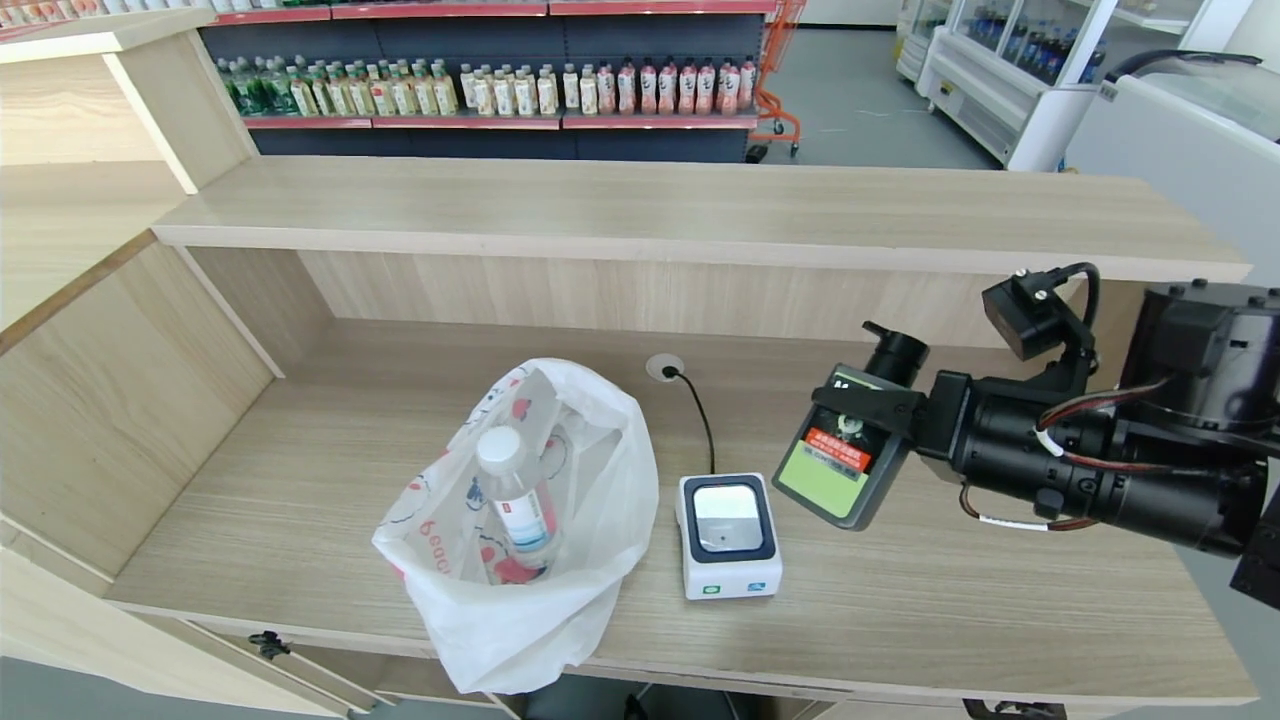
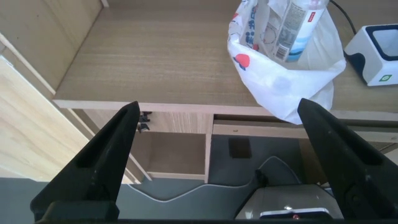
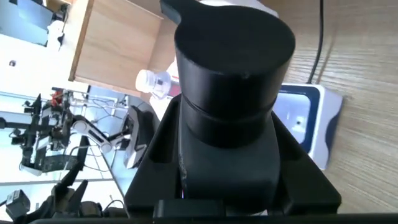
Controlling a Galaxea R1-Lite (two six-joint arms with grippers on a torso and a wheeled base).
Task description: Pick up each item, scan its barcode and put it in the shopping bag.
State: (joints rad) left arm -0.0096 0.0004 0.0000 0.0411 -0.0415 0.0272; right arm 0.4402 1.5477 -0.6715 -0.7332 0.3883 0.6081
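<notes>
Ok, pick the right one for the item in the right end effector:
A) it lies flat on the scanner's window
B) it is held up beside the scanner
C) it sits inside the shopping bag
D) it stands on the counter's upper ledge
B: the right end effector grips the dark bottle up beside the scanner, not on it, while the shopping bag holds a bottle.

A dark grey flat bottle with a black cap and a green-and-red label hangs tilted in the right gripper, above the wooden counter and just right of the white box scanner. Left of the scanner stands the open white plastic shopping bag, holding 1 clear white-capped bottle upright.
</notes>
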